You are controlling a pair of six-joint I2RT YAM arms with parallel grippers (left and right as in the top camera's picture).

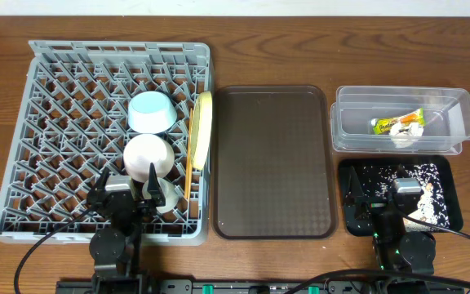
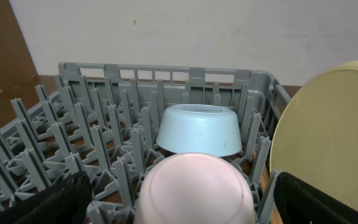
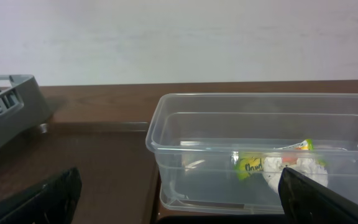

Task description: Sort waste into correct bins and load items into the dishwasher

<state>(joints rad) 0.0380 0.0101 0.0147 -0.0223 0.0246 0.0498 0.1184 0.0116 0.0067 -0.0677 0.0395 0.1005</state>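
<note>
The grey dish rack holds an upturned light blue bowl, an upturned white bowl, a white cup, the yellow-green plate on edge, and chopsticks. My left gripper is open and empty at the rack's near edge, just short of the white bowl; the blue bowl and plate lie beyond. The clear tub holds the wrapper and tissue. The black tray holds rice scraps. My right gripper is open and empty over the black tray, facing the tub.
The brown serving tray lies between the rack and the bins. Wooden table surface runs along the far side. In the right wrist view the rack's corner shows at far left.
</note>
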